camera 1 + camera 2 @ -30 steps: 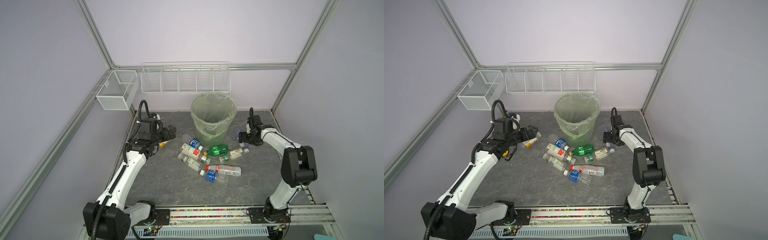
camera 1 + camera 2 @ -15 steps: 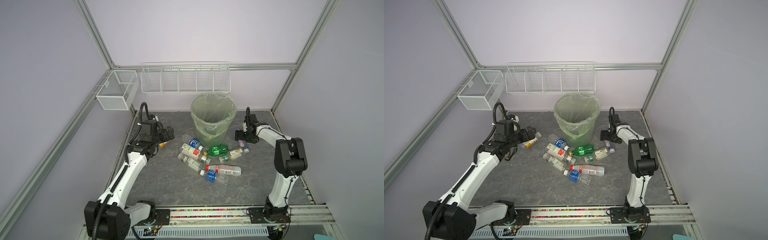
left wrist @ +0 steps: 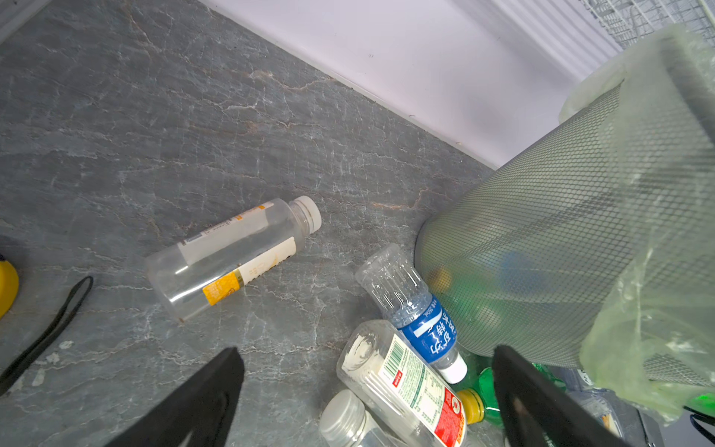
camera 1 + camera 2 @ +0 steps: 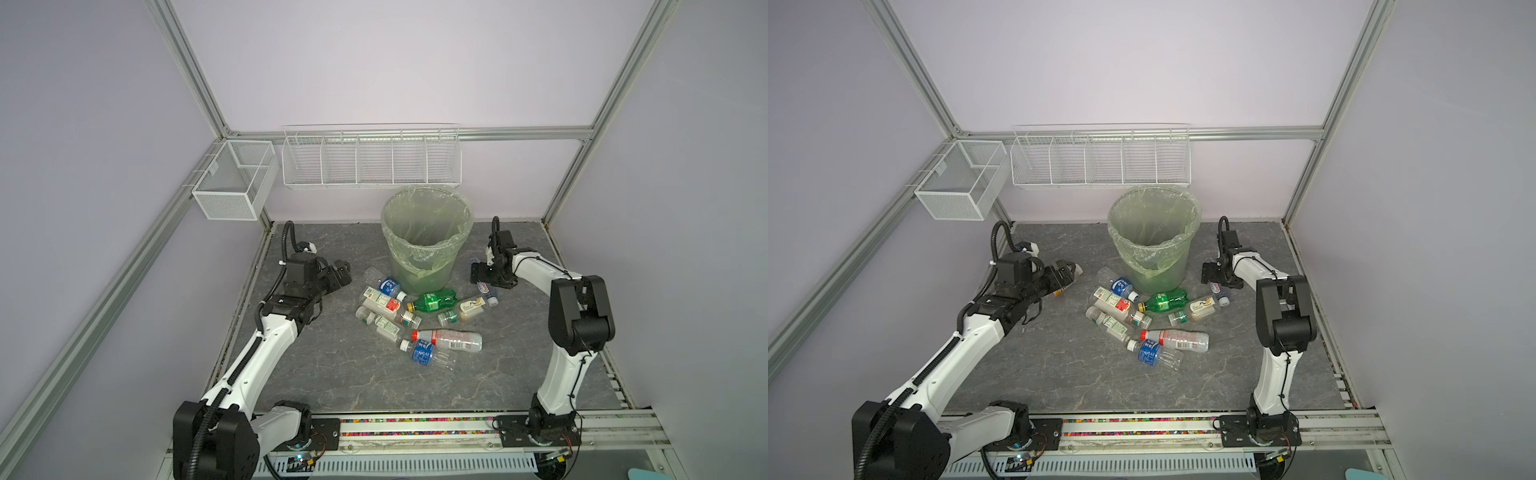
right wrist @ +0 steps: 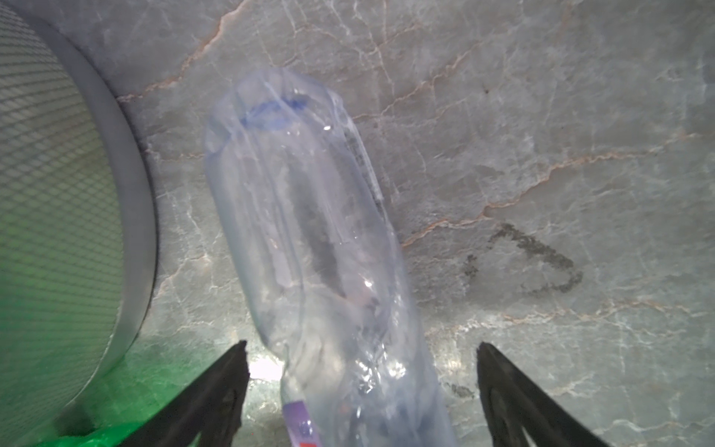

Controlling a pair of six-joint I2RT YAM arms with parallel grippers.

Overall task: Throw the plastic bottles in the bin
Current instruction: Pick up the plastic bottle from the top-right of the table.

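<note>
Although I have reached out over the plastic bottles (image 4: 446, 338) on both sides, I hold none of them. I read a top view as a dial with the back wall at 12. On it the bin (image 4: 419, 270) stands upright at 12 o'clock on the grey table (image 4: 332, 374), with its thin bag (image 4: 415, 255) folded over the rim. Blurred green and blue shapes show low down through its wall, and I cannot tell what they are.

Most of the bottles lie on their sides in a loose cluster at 6 o'clock of the bin. The blue-labelled bottle (image 4: 384, 284) is just beside the base. The green bottle (image 4: 432, 301) is near it, closer to the middle of the cluster.

My left gripper (image 4: 338, 274) sits at 9 o'clock of the bin, well above the table, its jaws spread wide with nothing between them. The left wrist view shows a yellow-labelled bottle (image 3: 232, 255) with a white cap lying alone, apart from the cluster.

My right gripper (image 4: 482, 276) is at 3 o'clock of the bin, close to the table, its jaws also standing wide. In the right wrist view a clear crumpled bottle (image 5: 309, 216) lies lengthwise between them, just beside the bin's base. Bare table shows on either side of it, so the jaws are not touching it.
</note>
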